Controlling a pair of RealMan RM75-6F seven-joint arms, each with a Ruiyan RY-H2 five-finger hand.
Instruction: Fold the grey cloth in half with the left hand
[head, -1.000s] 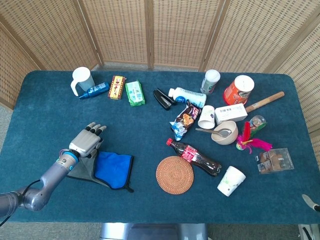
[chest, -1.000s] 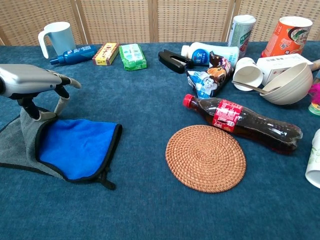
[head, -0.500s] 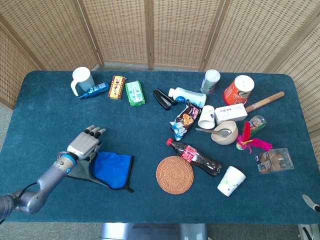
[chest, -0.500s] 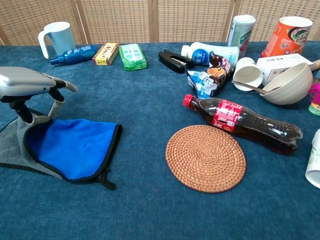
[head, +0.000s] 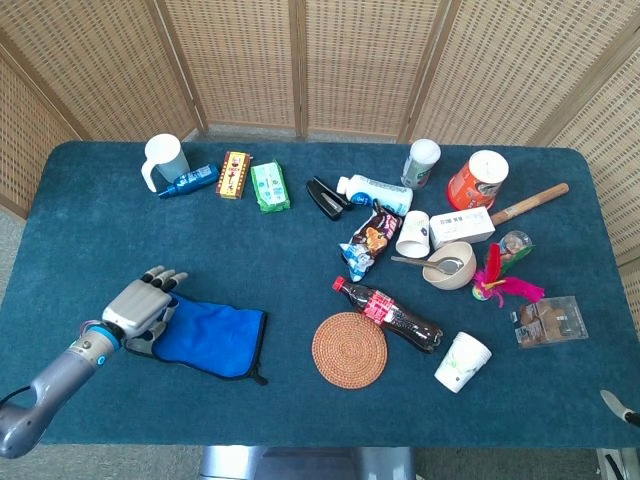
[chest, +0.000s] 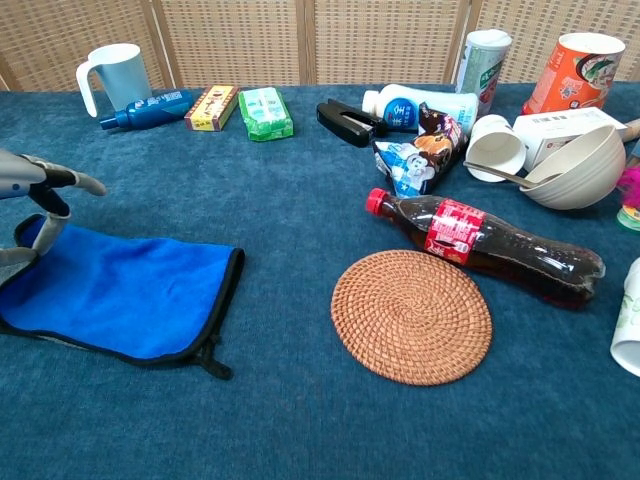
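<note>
The table (head: 300, 250) bears the grey cloth (head: 212, 338) near its left front corner, lying doubled with blue side up — the fold isn't done yet. The left robot hand (head: 137, 306) is at its left edge, thumb and fingers pinching it — still pulling it left.

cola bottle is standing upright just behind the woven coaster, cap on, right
Not quite: the cola bottle lies on its side, not upright, as the chest view shows. It is just behind the woven coaster, with its red cap on.
</note>
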